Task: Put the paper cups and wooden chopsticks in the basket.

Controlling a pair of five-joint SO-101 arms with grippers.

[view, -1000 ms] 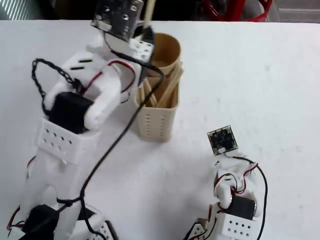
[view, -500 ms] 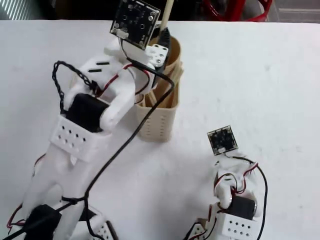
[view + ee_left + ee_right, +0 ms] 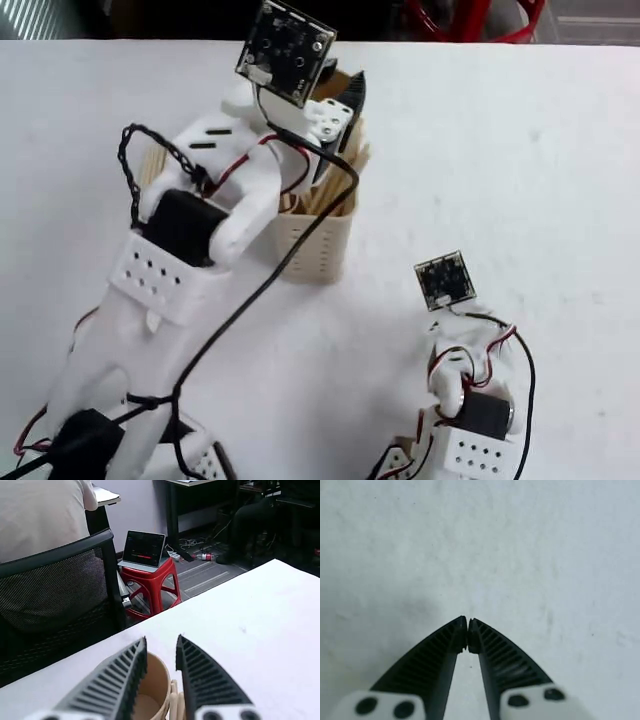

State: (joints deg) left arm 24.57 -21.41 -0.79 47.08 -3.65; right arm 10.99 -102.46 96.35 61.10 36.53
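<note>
The cream perforated basket (image 3: 315,245) stands mid-table with several wooden chopsticks (image 3: 330,190) leaning inside it. A brown paper cup (image 3: 150,690) sits in the basket too, right under my left gripper (image 3: 161,641), with chopstick ends (image 3: 174,700) beside it. That left gripper (image 3: 350,95) hangs over the basket's far end, open, with nothing between its fingers. My right gripper (image 3: 468,621) is shut and empty, pointing down at bare white table. The right arm (image 3: 465,400) rests near the front edge, to the right of the basket.
The left arm's body and black cable (image 3: 240,300) lie across the table's left half, against the basket. Beyond the far edge are a black mesh chair (image 3: 60,595) and a red stool (image 3: 150,585). The white tabletop (image 3: 520,160) stretches right of the basket.
The left arm swung right over the basket. The chopstick it held upright a second ago has left its fingers, which now stand apart. The right arm stayed still.
</note>
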